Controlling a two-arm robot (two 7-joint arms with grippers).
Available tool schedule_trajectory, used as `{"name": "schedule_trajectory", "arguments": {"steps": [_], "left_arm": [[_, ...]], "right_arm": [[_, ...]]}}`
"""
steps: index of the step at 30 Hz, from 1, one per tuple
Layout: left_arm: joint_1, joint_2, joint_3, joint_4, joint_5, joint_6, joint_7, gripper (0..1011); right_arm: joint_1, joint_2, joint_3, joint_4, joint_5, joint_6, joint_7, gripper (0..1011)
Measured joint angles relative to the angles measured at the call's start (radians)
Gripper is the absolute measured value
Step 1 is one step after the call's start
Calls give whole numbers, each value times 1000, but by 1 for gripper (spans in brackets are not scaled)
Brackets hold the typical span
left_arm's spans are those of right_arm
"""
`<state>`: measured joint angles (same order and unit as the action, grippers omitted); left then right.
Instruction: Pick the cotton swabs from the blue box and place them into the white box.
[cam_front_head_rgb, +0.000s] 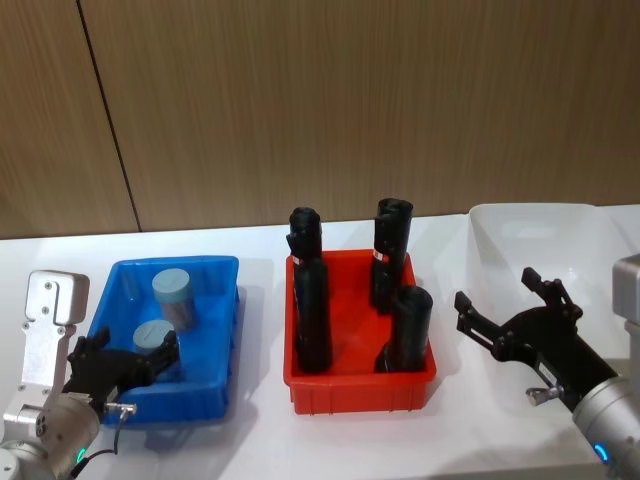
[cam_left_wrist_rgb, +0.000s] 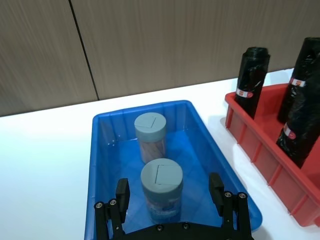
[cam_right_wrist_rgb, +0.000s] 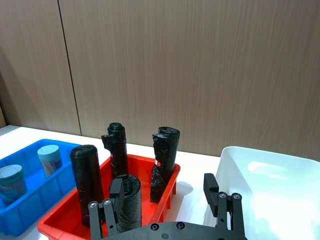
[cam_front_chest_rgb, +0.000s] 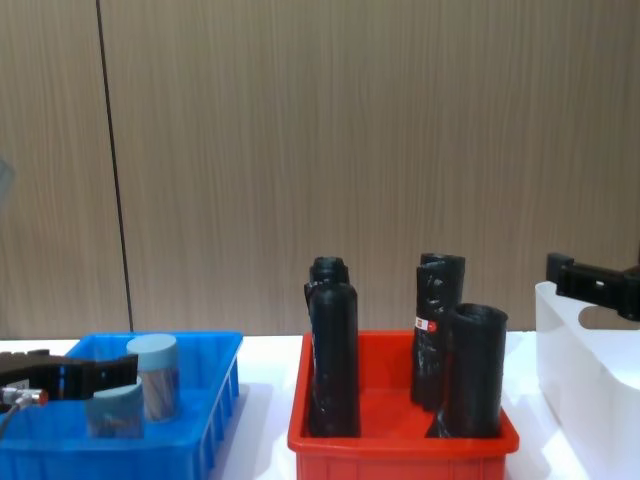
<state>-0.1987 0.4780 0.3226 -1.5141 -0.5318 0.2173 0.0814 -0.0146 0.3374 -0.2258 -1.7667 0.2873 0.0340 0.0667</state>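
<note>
Taking the red bin (cam_front_head_rgb: 360, 392) as the reference, going left to right.

Seeing the left gripper (cam_front_head_rgb: 128, 352) well left of the red bin, dipping into the blue box (cam_front_head_rgb: 215, 268) from the near side. Reading its claw as spread wide, one finger on each side of the nearer swab jar (cam_front_head_rgb: 152, 337). Noting a gap on both sides in the left wrist view, so gripping nothing.

Placing the blue box just left of the red bin, close but apart, both sitting on the white table (cam_front_head_rgb: 260, 440). Counting two jars inside the blue box, both upright with grey-blue lids on. Putting the nearer swab jar roughly level with the red bin's middle and the farther swab jar (cam_front_head_rgb: 172, 295) level with the red bin's back half. Not managing to tell whether the two jars are touching.

Counting four black rolls (cam_front_head_rgb: 312, 310) standing on end inside the red bin, all poking up above its walls.

Seeing the right gripper (cam_front_head_rgb: 495, 290) just right of the red bin, hanging above the near left part of the white box (cam_front_head_rgb: 560, 225). Reading that claw as wide open too, holding nothing.

Placing the white box right of the red bin, close beside it and apart, with walls rising higher than the red bin's.
</note>
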Motion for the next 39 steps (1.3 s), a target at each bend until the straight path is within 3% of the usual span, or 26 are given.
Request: {"name": "schedule_trajectory", "arguments": {"steps": [17,39], "left_arm": [[-86,-46,-6,110,11,92,-26,1003],[-162,-99,0,235,28,113,-76,1003]], "right_arm": [[0,0,0,0,0,0,0,1002],[0,0,0,0,0,0,0,1002]]}}
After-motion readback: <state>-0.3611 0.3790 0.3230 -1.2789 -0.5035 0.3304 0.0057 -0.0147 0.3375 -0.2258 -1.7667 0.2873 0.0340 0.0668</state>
